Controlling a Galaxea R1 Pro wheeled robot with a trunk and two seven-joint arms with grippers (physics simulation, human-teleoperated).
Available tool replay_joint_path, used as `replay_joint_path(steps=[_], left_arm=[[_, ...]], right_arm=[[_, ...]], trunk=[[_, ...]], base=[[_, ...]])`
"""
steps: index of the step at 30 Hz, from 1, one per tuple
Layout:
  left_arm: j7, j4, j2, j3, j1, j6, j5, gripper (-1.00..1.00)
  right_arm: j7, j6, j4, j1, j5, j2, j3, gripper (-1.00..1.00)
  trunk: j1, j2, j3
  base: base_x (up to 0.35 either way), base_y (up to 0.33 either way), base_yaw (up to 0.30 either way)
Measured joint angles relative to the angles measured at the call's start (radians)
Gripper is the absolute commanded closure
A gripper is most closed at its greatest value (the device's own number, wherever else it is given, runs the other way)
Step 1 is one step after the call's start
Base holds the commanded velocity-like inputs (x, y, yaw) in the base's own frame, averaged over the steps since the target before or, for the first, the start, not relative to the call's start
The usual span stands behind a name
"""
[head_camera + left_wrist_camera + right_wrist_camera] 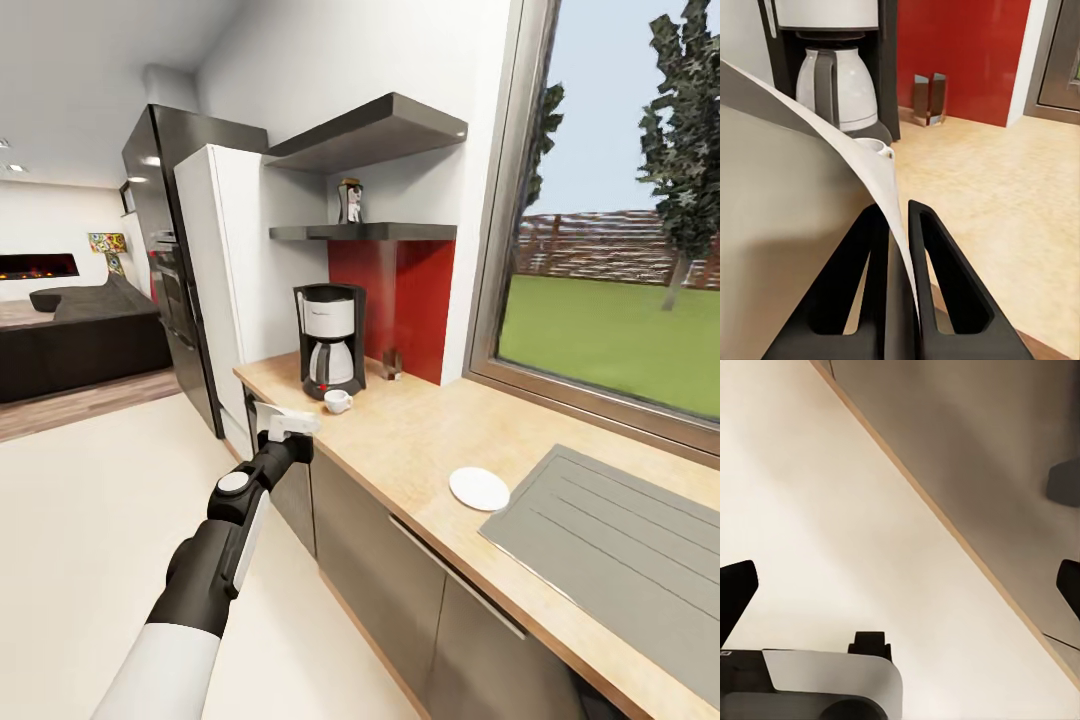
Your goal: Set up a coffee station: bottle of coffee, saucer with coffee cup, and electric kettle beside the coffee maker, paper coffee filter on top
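I am reaching my left gripper out over the near edge of the kitchen countertop, and its fingers are pinching the paper coffee filter, the white sheet running up between them in my left wrist view. In the head view the coffee maker is standing at about 12 o'clock from that gripper, back against the wall, with the coffee cup sitting on the counter just in front of its base, at roughly 1 o'clock from my claw. The saucer is lying flat at about 4 o'clock, well apart from the cup and near the grey sink. The bottle of coffee is standing on the kitchen shelf above the coffee maker. A small dark object is resting at 3 o'clock from the machine, by the red wall panel. My right gripper is hanging over the pale floor, its fingertips spread wide.
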Motion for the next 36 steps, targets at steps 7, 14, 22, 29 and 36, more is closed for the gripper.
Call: replay_joint_path(steps=[7,14,22,29,36], left_arm=[[0.0,0.0,0.0,0.0,0.0,0.001,0.0,1.0],[0.001,-0.073,0.0,-0.004,0.0,0.163,0.005,1.0],[-0.001,-0.221,0.0,-0.013,-0.001,0.453,0.006,1.0],[-0.003,-0.254,0.0,-0.01,-0.067,0.613,0.006,1.0],[-0.009,-0.237,0.0,-0.004,-0.254,0.659,0.005,1.0]], right_arm=[[0.001,0.0,0.0,0.0,0.0,0.0,-0.001,-1.0],[0.001,0.0,0.0,0.0,0.0,-0.001,-0.001,-1.0],[0.002,0.0,0.009,0.001,0.001,0.0,0.001,-1.0],[0.002,0.0,0.02,0.001,0.004,0.003,0.002,-1.0],[0.002,0.0,0.048,0.001,0.005,0.007,0.004,-1.0]], trunk=[[0.0,0.0,0.0],[0.0,0.0,0.0],[0.0,0.0,0.0],[0.0,0.0,0.0],[0.0,0.0,0.0]], base=[[0.0,0.0,0.0],[0.0,0.0,0.0],[0.0,0.0,0.0],[0.0,0.0,0.0],[0.0,0.0,0.0]])
